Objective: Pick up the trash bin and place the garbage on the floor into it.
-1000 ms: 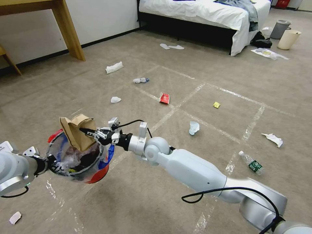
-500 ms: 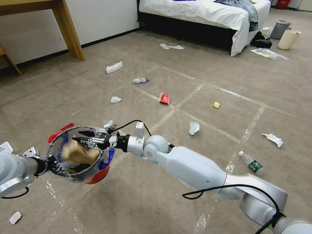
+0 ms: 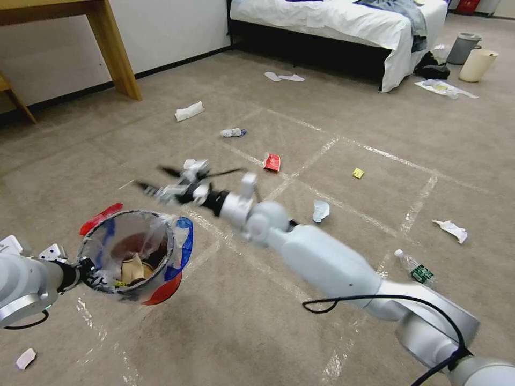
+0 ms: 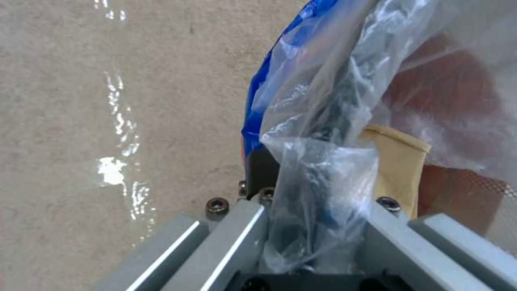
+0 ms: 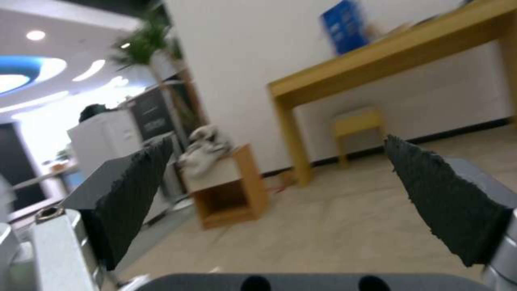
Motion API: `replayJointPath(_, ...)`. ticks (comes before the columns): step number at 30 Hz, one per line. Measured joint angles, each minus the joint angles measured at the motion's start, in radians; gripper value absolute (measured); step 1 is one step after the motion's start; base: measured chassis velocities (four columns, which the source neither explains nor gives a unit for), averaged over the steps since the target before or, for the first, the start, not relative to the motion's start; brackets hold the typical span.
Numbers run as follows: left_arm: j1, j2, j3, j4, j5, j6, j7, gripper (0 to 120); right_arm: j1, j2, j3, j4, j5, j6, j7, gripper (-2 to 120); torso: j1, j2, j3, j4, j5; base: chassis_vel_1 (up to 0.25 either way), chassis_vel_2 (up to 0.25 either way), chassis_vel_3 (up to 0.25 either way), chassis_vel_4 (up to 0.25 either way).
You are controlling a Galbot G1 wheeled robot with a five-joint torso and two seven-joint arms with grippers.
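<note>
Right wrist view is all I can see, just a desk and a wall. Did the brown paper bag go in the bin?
Observer: Yes. The brown paper bag lies inside the trash bin.
Operator: Who's holding the bin?
Observer: The left gripper is clamped on its rim and plastic liner, holding it above the floor.
Operator: Where's my gripper?
Observer: The right gripper is open and empty, above the carpet just beyond the bin.
Operator: Any trash left?
Observer: Plenty. The nearest is a white tissue just past your gripper.
</note>
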Motion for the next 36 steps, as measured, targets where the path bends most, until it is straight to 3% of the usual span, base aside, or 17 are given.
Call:
replayJointPath(4, -0.004, -0.012, 0.009, -0.002, 0.009, 0.0, 0.009, 0, -0.054, -0.076, 0.079, 0.047, 0.0, -0.003, 0.0, 100, 0.0, 0.0, 0.0, -0.0002, 0.0002, 0.0, 0.0, 0.0, 0.0)
replayJointPath(6, -0.009, -0.024, 0.013, -0.009, 0.016, 0.001, 0.021, 0, -0.149, -0.159, 0.194, 0.124, -0.035, 0.011, 0.031, 100, 0.0, 0.0, 0.0, -0.0003, 0.0003, 0.0, 0.0, 0.0, 0.0)
replayJointPath(10, -0.012, -0.032, 0.015, -0.016, 0.018, 0.003, 0.027, 0, -0.249, -0.201, 0.318, 0.199, -0.097, 0.034, 0.093, 100, 0.0, 0.0, 0.0, -0.0005, 0.0003, 0.0, 0.0, 0.0, 0.0)
replayJointPath(15, 0.012, -0.051, 0.0, -0.043, 0.036, 0.012, 0.042, 0, -0.552, -0.272, 0.556, 0.336, -0.305, 0.117, 0.206, 100, 0.0, 0.0, 0.0, -0.0011, 0.0004, 0.0, 0.0, 0.0, 0.0)
replayJointPath(18, 0.06, -0.08, -0.039, -0.082, 0.046, 0.014, 0.039, 0, -0.626, -0.28, 0.61, 0.349, -0.403, 0.161, 0.217, 100, 0.0, 0.0, 0.0, -0.0002, 0.0002, 0.0, 0.0, 0.0, 0.0)
replayJointPath(20, 0.065, -0.093, -0.043, -0.093, 0.049, 0.015, 0.036, 0, -0.659, -0.281, 0.643, 0.359, -0.444, 0.178, 0.218, 100, 0.0, 0.0, 0.0, 0.0008, 0.0003, 0.0, 0.0, 0.0, 0.0)
replayJointPath(24, 0.063, -0.124, -0.028, -0.11, 0.081, 0.015, 0.035, 0, -0.756, -0.273, 0.742, 0.397, -0.532, 0.214, 0.224, 100, 0.0, 0.0, 0.0, -0.0002, -0.0003, 0.0, 0.0, 0.0, 0.0)
replayJointPath(31, 0.063, -0.137, -0.018, -0.111, 0.097, 0.02, 0.039, 0, -0.862, -0.239, 0.829, 0.427, -0.58, 0.236, 0.23, 100, 0.0, 0.0, 0.0, -0.0003, -0.0003, 0.0, 0.0, 0.0, 0.0)
replayJointPath(36, 0.061, -0.136, -0.021, -0.104, 0.106, 0.028, 0.05, 0, -1.033, -0.16, 0.941, 0.484, -0.643, 0.264, 0.228, 100, 0.0, 0.0, 0.0, -0.0004, -0.0001, 0.0, 0.0, 0.0, 0.0)
